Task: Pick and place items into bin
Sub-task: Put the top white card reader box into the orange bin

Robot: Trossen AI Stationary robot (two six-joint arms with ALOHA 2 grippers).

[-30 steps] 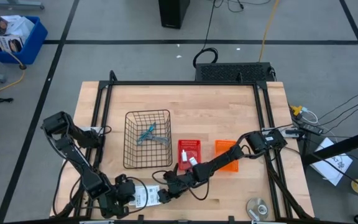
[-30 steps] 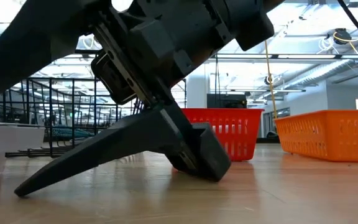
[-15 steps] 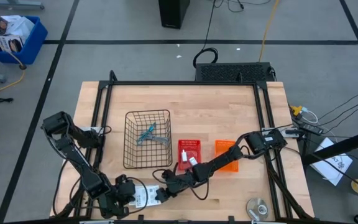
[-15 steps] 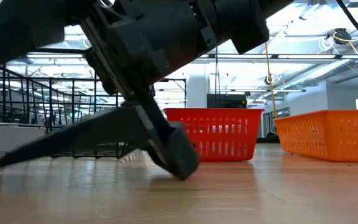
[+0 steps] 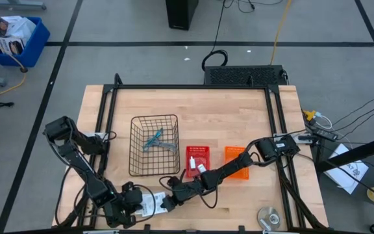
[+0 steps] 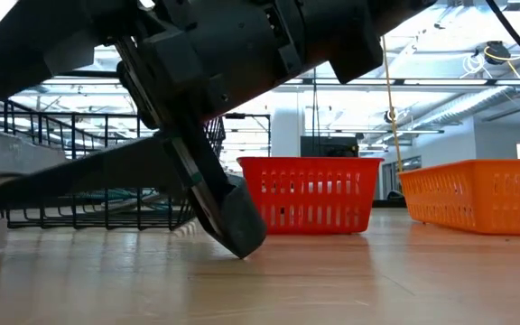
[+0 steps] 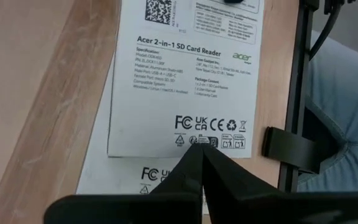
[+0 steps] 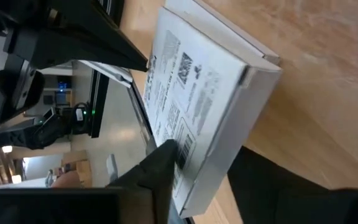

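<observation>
The flat white printed card packet [image 5: 150, 203] lies at the table's near edge between both grippers, one side raised off another beneath it. My left gripper [image 7: 201, 147] is shut, its tips at the packet's printed face. My right gripper [image 8: 219, 177] reaches in from the right and is closing on the packet [image 8: 197, 93]. The black wire bin [image 5: 154, 144] holds the blue-handled tool [image 5: 152, 139] and the grey metal tool [image 5: 167, 147]. Two small white pieces [image 5: 197, 170] show at the red basket's near end. My left gripper's shut fingertips [image 7: 199, 155] rest on the packet's printed label, at the edge with the certification marks [image 7: 209, 124], coming from the table's left. My right gripper is closing on the packet across its thickness at its near end [image 8: 194, 165]. One finger [image 8: 160, 163] lies on the printed face, the other [image 8: 278, 186] behind it. The packet stands tilted.
A small red basket [image 5: 197, 156] and an orange basket [image 5: 237, 160] stand right of the wire bin, under my right arm. The black frame rails [image 5: 109, 130] border the tabletop. A disc [image 5: 269, 216] lies near the right near corner.
My right gripper has slid a little toward the table's left and tipped: its long finger, earlier sloping down to the wood, now lies nearly level above it. The packet's side has come up off the one beneath with it.
</observation>
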